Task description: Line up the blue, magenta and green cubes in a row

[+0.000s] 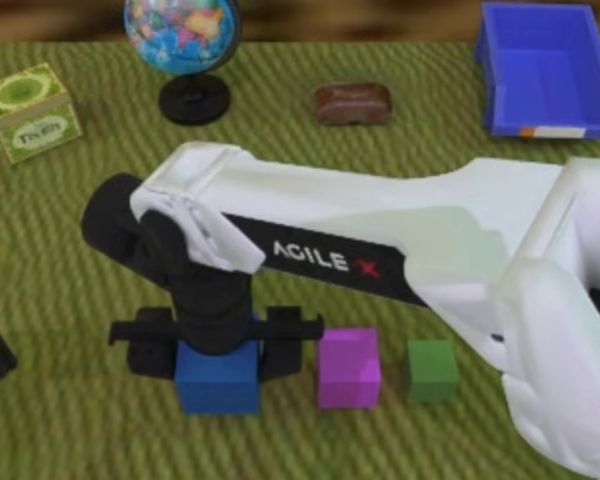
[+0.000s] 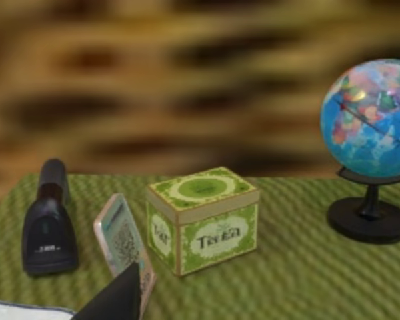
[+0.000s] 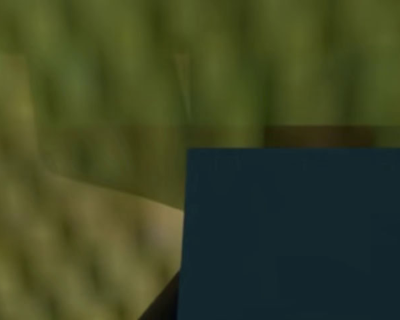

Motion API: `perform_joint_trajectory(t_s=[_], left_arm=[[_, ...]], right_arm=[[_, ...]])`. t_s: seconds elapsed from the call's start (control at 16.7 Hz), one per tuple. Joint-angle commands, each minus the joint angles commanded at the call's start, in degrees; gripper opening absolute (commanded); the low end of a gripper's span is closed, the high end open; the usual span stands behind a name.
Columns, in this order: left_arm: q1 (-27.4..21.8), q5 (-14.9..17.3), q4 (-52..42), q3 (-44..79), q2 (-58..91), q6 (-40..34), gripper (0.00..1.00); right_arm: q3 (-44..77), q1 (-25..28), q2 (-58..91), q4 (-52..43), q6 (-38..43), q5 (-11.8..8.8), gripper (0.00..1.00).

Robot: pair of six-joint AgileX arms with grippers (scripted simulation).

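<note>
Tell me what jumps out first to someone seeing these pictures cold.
The long white right arm sweeps across the table from the right, its right gripper straddling the blue cube near the front edge. Beside that cube, toward the right, sit the magenta cube and the green cube, all three in one row. At the back stands a colourful globe.

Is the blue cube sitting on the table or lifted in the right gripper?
Cannot tell. In the top view the right gripper straddles the blue cube, in line with the magenta cube, but contact with the table is not visible.
</note>
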Motion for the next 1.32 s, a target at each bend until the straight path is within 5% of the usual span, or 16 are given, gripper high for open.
perform_joint_trajectory(t_s=[0.54, 1.32], left_arm=[[0.0, 0.0, 0.0, 0.0, 0.0, 0.0, 1.0], [0.0, 0.0, 0.0, 0.0, 0.0, 0.0, 1.0]], right_arm=[[0.0, 0.0, 0.0, 0.0, 0.0, 0.0, 0.98], [4.3, 0.1, 0.0, -4.3, 0.1, 0.0, 1.0]])
